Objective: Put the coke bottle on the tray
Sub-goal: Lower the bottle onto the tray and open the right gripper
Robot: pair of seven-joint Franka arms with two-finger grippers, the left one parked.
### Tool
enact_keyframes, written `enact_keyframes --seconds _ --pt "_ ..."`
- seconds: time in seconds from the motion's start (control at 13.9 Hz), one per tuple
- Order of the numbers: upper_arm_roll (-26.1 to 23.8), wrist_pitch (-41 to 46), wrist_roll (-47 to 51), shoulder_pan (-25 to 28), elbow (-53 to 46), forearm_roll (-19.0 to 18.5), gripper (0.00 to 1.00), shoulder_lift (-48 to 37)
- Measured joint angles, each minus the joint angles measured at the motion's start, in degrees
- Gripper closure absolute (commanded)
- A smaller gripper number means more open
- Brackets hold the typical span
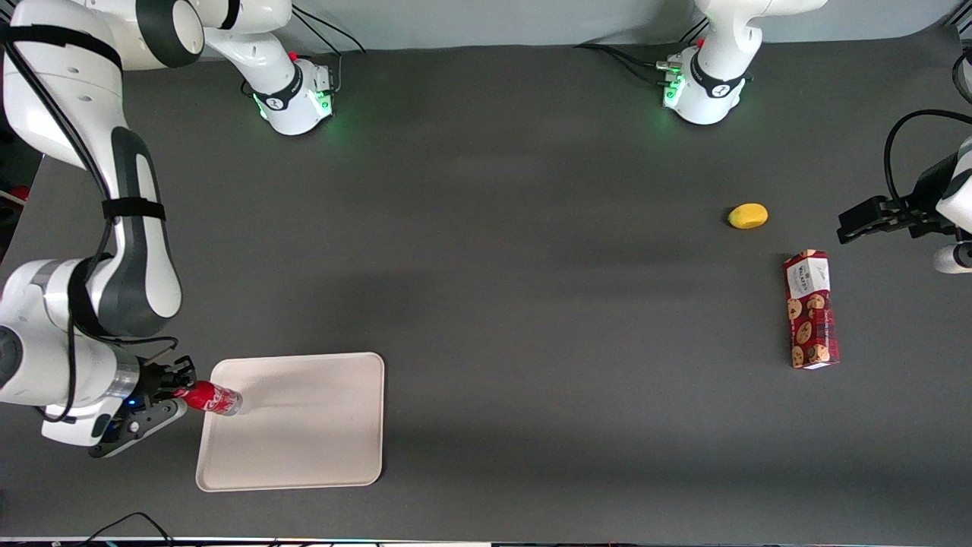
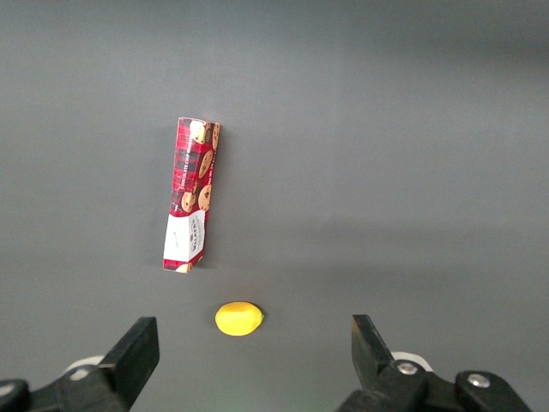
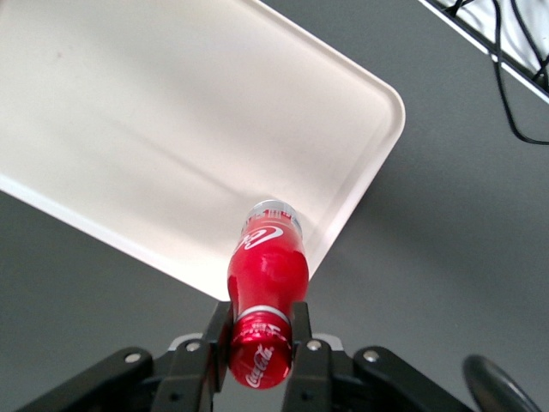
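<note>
My right gripper (image 1: 176, 395) is shut on the cap end of the small red coke bottle (image 1: 211, 398). It holds the bottle hanging roughly upright, with the silvery base over the rim of the off-white tray (image 1: 304, 425) at the tray's edge toward the working arm's end of the table. In the right wrist view the two black fingers (image 3: 216, 335) clamp the bottle's red cap and neck (image 3: 262, 343), and the bottle's base (image 3: 273, 210) points down over a rounded corner of the tray (image 3: 171, 129). I cannot tell whether the bottle touches the tray.
A red cookie box (image 1: 811, 309) lies toward the parked arm's end of the table, with a yellow lemon-like fruit (image 1: 748, 216) farther from the front camera. Both also show in the left wrist view, the box (image 2: 190, 194) and the fruit (image 2: 238, 318). Cables (image 3: 506, 51) run by the table edge.
</note>
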State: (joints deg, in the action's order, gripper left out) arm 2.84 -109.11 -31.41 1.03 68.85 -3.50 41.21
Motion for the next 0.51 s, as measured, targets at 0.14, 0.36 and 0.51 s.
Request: enact_keyframes --seconds 0.14,0.36,0.51 --pt "0.02 -0.87 0.0 -0.11 -0.05 0.38 0.97 1.19" --pt "0.35 -0.99 0.04 -0.13 -0.4 0.98 0.0 1.53" --pt "0.43 -0.94 0.15 -0.11 -1.09 1.12 0.0 1.52"
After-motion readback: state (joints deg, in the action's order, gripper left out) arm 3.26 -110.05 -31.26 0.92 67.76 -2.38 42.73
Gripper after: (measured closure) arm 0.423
